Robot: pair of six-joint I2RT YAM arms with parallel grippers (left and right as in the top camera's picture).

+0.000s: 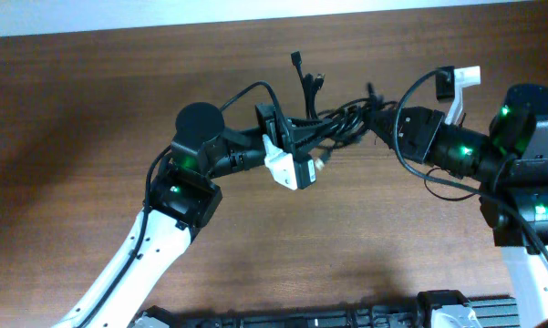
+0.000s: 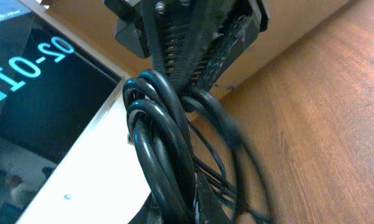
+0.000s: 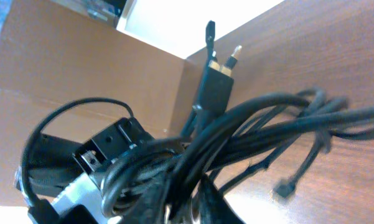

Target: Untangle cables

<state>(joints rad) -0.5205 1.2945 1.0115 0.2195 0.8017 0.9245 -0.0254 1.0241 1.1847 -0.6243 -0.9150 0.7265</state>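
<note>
The cables [image 1: 339, 121] form a black knotted bundle hanging between my two grippers at the far middle of the table, with plug ends [image 1: 297, 60] sticking up toward the far edge. My left gripper [image 1: 292, 137] is shut on the bundle's left side, and looped cords [image 2: 162, 137] run down between its fingers [image 2: 205, 202]. My right gripper [image 1: 381, 120] is shut on the bundle's right side. In the right wrist view the cords [image 3: 255, 124] pass between its fingers [image 3: 221, 205], a plug [image 3: 215, 81] points up, and a small plug [image 3: 285, 188] dangles.
The brown wooden table [image 1: 91, 137] ends at a far edge [image 1: 164, 27] just behind the bundle. A black rack [image 1: 301, 319] lies along the near edge. Each arm's own thicker black wire [image 1: 419, 173] loops beside its wrist.
</note>
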